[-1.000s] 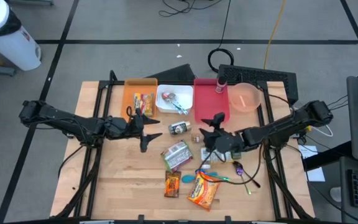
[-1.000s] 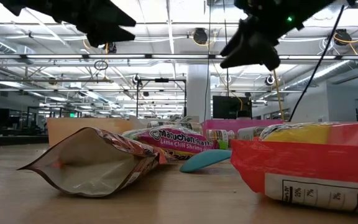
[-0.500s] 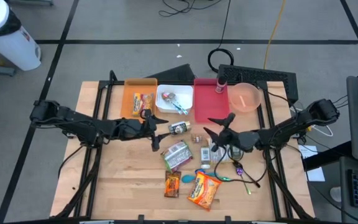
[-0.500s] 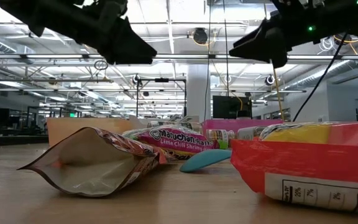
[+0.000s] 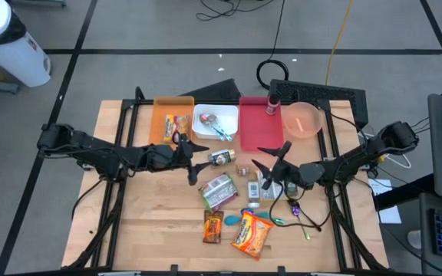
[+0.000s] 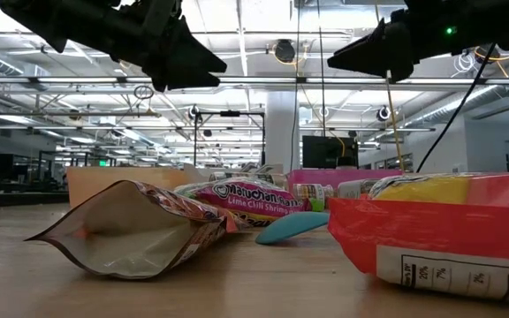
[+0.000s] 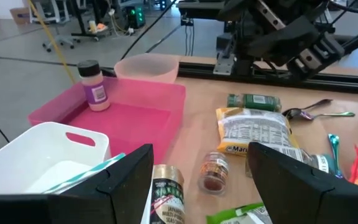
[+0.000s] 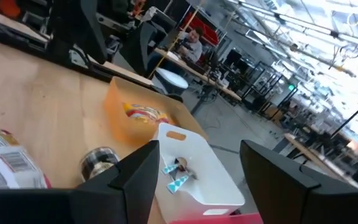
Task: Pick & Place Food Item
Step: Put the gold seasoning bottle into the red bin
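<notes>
Food items lie loose on the wooden table: a glass jar point(image 5: 221, 158), a small spice jar point(image 5: 242, 170), a green-and-white packet point(image 5: 219, 192), a white packet point(image 5: 267, 184), a brown candy packet point(image 5: 212, 227) and an orange snack bag point(image 5: 252, 234). My left gripper point(image 5: 198, 163) hovers open just left of the glass jar point(image 7: 166, 193), above the table. My right gripper point(image 5: 258, 157) hovers open over the white packet, pointing level toward the table's left. Each has nothing between its fingers. In the low view both grippers hang high above the bags.
Along the far side stand an orange tray point(image 5: 171, 123) holding a snack pack, a white bin point(image 5: 215, 123) with utensils, a pink tray point(image 5: 261, 130) with a spice bottle point(image 5: 271, 103), and a pink bowl point(image 5: 303, 120). Spoons point(image 5: 301, 215) lie at the right.
My left gripper has gone toward the table's right and sunk a little, stopping beside the glass jar. My right gripper has tipped up from pointing down to pointing level and shifted slightly toward the right edge. Nothing on the table has moved.
</notes>
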{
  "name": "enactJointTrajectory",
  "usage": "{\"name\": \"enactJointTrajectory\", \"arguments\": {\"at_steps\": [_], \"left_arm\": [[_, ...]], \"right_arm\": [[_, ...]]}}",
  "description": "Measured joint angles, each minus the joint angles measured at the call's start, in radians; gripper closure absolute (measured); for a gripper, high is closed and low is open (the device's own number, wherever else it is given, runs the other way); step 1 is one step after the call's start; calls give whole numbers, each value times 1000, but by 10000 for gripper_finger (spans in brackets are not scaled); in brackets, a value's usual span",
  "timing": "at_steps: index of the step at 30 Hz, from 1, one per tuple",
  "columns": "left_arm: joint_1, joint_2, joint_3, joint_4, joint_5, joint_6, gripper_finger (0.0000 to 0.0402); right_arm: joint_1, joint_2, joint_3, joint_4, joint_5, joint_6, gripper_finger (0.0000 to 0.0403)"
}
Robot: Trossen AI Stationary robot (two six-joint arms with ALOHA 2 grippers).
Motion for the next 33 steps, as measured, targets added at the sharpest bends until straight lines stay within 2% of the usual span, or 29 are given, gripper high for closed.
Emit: {"name": "enactJointTrajectory", "arguments": {"at_steps": [5, 9, 16, 33], "left_arm": [[0, 25, 1, -4, -10, 0, 131], [5, 65, 1, 2, -50, 6, 131], [33, 83, 1, 34, -48, -36, 131], [42, 83, 1, 28, 140, -63, 130]], "right_arm": [[-1, 0, 0, -4, -3, 39, 183], [-1, 0, 0, -10, -53, 67, 183], [-2, 0, 0, -13, -52, 70, 183], [-3, 0, 0, -16, -51, 67, 183]]}}
